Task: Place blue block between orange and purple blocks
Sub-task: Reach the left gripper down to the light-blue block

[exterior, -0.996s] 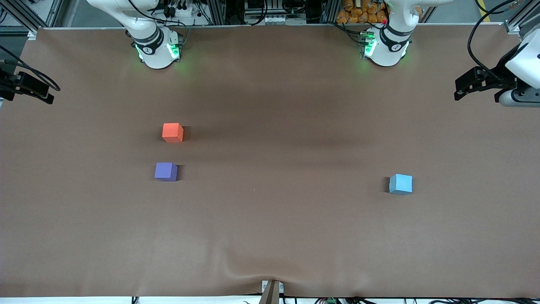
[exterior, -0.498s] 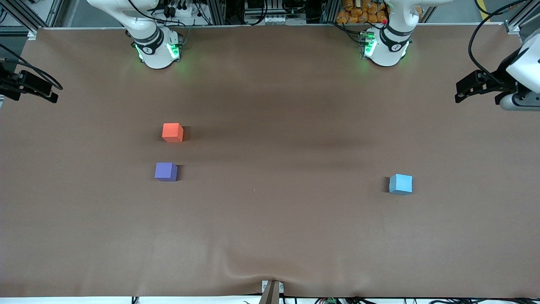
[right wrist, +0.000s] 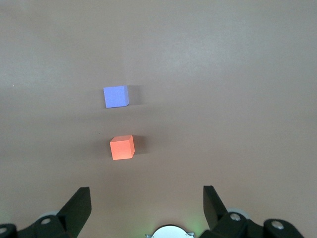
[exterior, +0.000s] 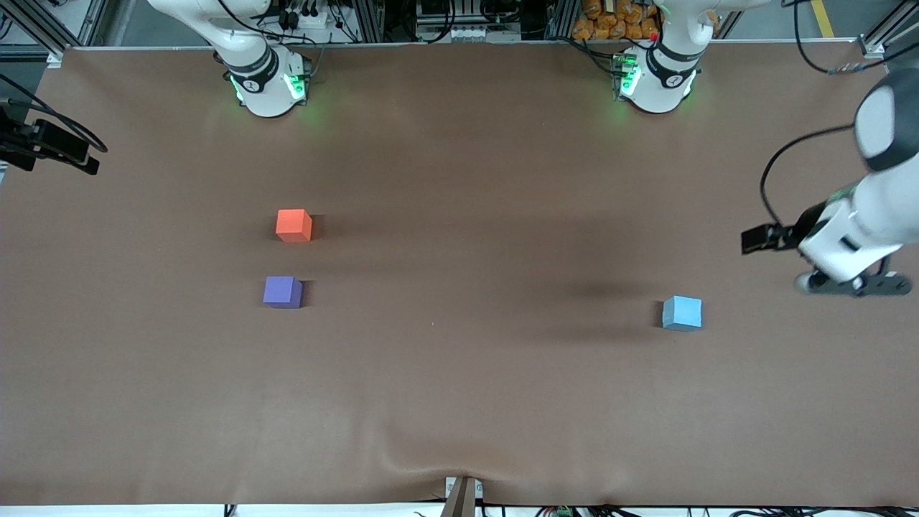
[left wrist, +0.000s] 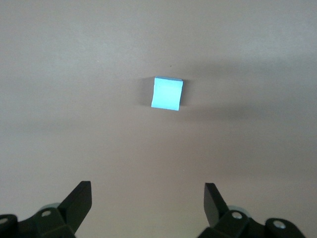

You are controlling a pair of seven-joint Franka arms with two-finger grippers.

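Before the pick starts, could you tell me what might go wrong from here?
1. The left gripper is open but not yet over the blue block; a skewed descent could nudge it away.
2. The gap between the orange block and purple block looks barely wider than one block, so placing may bump them.
3. Both sit at the right arm's end: a long reach.

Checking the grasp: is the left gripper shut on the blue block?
No, the blue block sits alone on the table, apart from the open left gripper.
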